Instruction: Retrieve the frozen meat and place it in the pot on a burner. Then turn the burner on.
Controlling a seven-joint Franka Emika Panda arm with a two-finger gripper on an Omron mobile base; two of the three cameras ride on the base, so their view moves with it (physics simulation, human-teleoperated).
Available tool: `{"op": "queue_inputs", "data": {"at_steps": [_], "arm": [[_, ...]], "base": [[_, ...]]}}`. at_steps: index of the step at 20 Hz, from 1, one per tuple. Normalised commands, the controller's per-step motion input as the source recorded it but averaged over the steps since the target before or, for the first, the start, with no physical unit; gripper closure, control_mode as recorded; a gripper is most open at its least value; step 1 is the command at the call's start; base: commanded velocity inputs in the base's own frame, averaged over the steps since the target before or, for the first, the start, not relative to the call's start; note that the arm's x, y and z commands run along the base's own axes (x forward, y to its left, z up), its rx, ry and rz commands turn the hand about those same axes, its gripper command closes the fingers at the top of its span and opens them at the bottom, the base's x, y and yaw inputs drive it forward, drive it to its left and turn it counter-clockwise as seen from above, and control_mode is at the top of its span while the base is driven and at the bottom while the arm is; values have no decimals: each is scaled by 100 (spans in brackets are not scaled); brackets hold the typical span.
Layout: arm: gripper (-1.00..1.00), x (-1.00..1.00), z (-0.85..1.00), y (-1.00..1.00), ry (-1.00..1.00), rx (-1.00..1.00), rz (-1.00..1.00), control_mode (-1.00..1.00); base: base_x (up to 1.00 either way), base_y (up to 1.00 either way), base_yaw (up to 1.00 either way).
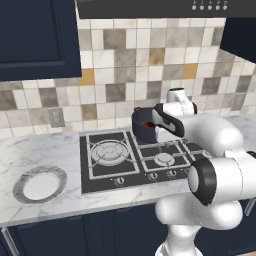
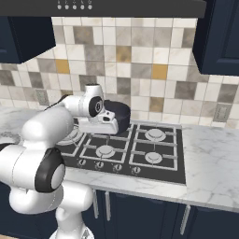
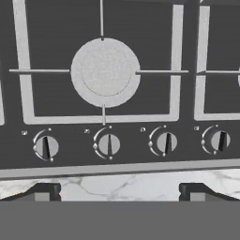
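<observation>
Left base view shows a white marble surface [image 1: 55, 150] running under a tiled wall, with a black gas stove [image 1: 140, 160] set into it. The pot [image 1: 144, 125], dark and round, sits on a rear burner toward the back edge of the stove. Inside it lies the frozen meat [image 1: 148, 124], visible as a small reddish patch near the pot's middle. A flat white plate [image 1: 39, 184] with a grey rim rests on the surface to the left of the stove, near the front edge. The robot's white arm [image 1: 215, 165] rises from the lower right and bends forward over the stove, partly covering the pot's right side.

Right base view shows the same stove from the other side, with the pot half hidden behind the robot's wrist. The hand hangs above the front middle part of the stove, pointing downward.

Hand view looks straight down on a front burner [image 3: 105, 71] and its grey grate. Below it runs a row of four round knobs [image 3: 108, 144] along the stove's front edge, and beyond that a strip of marble. The claw [image 3: 120, 191] hovers over that strip, its two dark fingertips [image 3: 44, 191] spread wide apart and holding nothing.
</observation>
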Motion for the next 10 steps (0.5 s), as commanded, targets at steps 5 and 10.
{"op": "queue_inputs", "data": {"at_steps": [5, 10], "arm": [[-100, 1, -5, 2, -11, 0, 0, -100], [-100, 0, 0, 0, 0, 0, 0, -100]], "base": [[0, 0, 0], [0, 0, 0]]}}
